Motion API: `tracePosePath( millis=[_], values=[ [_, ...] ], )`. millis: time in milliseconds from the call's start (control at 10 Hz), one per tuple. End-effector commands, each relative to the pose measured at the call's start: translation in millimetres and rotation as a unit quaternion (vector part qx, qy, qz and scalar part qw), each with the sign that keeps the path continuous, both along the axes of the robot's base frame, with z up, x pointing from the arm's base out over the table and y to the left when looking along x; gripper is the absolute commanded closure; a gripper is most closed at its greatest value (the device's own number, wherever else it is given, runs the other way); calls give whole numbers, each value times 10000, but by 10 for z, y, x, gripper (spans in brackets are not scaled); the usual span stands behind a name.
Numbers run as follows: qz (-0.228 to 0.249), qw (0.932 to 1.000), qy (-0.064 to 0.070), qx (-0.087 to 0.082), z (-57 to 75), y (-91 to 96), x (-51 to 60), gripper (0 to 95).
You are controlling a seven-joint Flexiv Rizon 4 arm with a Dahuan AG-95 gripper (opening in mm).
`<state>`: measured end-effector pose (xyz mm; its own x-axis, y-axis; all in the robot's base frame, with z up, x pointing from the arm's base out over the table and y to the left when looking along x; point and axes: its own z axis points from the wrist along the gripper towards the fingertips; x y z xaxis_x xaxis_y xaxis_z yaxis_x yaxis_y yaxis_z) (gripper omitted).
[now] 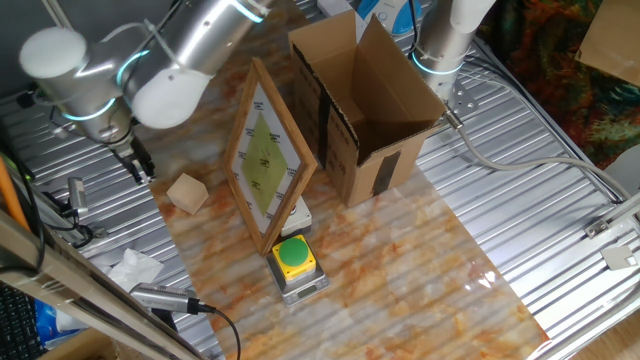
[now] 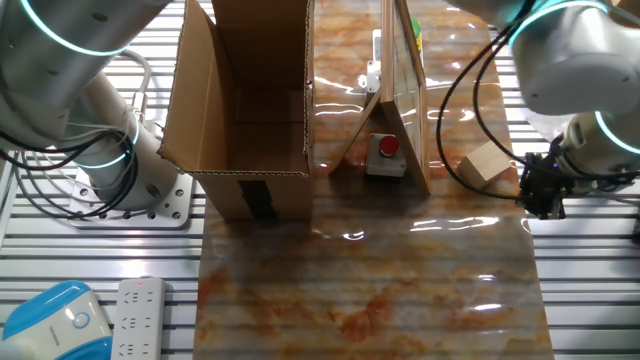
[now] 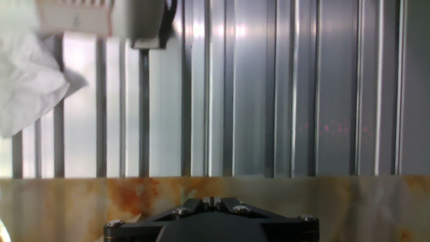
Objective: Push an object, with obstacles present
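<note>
On the marbled orange-and-white mat, no brand name or lettering can be read anywhere; the only markings are the black tape on the cardboard box [image 1: 365,110] and the yellow-green diamond and small black labels on the white board [image 1: 265,155].

Near the mat's edge sits the wooden cube [image 1: 187,193], plain and light tan with crisp corners, resting flat just beside the ribbed metal desk [image 1: 540,170]. The claw [image 1: 141,165] hangs close to the cube, apart from it, over the seam where the mat meets the ribbing. From the hand view its black fingertips appear drawn together with barely a slit between them, though only the tips show at the bottom of the frame.

Between the cube and the wood-framed board there is a narrow strip of bare mat. The board stands tilted on edge, and the big brown box lies open-mouthed right behind it, flaps spread. At the board's foot sits the yellow-and-green push-button [image 1: 293,258] on its grey base. Beyond the button, the mat runs open and unoccupied toward its far corner.

A crumpled white tissue [image 1: 132,268] lies on the metal ribs, well apart from the cube.
</note>
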<state>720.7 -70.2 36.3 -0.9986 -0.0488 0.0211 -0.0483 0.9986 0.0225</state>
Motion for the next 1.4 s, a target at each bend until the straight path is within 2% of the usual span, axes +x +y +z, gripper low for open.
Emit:
tracePosePath(
  millis=[100,300,400,700,1000,1400],
  values=[
    [35,10000,-13,6,-19,-1,41,950],
    [63,10000,-18,31,-19,-1,41,950],
    [20,10000,58,6,-15,2,38,950],
    [-46,10000,61,-21,81,109,-130,950],
    [-21,10000,46,-58,27,126,-242,950],
    [-107,9999,22,-91,0,237,-298,950]
  ],
)
